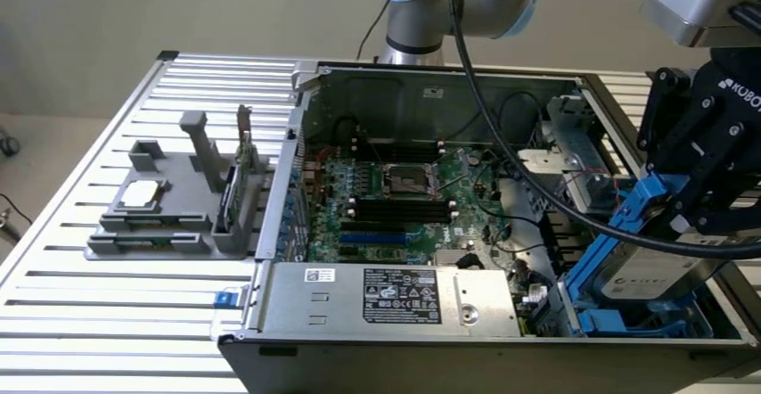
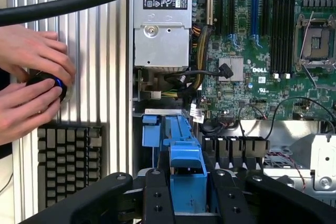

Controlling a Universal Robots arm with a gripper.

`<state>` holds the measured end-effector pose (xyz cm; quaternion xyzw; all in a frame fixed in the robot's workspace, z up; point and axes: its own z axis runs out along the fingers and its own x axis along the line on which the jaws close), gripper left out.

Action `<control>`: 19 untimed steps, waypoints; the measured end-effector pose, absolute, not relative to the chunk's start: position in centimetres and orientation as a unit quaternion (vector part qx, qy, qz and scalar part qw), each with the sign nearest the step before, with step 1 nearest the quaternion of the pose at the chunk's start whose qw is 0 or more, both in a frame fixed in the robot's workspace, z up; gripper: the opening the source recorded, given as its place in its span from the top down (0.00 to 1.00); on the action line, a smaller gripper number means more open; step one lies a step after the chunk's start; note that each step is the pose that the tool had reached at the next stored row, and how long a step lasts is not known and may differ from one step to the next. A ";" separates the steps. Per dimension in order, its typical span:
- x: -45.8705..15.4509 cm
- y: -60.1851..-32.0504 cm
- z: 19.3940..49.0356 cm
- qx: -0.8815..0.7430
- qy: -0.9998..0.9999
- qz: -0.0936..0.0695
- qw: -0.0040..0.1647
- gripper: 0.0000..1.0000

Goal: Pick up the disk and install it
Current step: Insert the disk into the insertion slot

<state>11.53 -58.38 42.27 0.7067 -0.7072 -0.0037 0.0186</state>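
Observation:
The disk [image 1: 648, 274] is a silver-grey drive in a bright blue carrier [image 1: 628, 211]. It hangs tilted over the blue drive bay [image 1: 594, 321] in the open computer case's corner, at the exterior view's lower right. My gripper [image 1: 680, 209] is shut on the carrier's upper end. In the wrist view the blue carrier [image 2: 186, 169] sits between my black fingers [image 2: 157, 195], and my gripper [image 2: 188, 195] points down at the blue bay [image 2: 157, 127]. The drive's lower end is inside the case walls; I cannot tell whether it touches the bay.
The open case holds a green motherboard [image 1: 393, 198] and a large silver labelled box [image 1: 398, 294] beside the bay. A thick black cable [image 1: 500, 144] crosses the case. A grey fixture [image 1: 167, 207] stands on the slatted table. A person's hands [image 2: 31, 87] hold a black knob by a keyboard [image 2: 68, 163].

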 end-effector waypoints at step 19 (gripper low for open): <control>11.4 -58.2 41.2 0.707 -0.707 0.000 0.015 0.67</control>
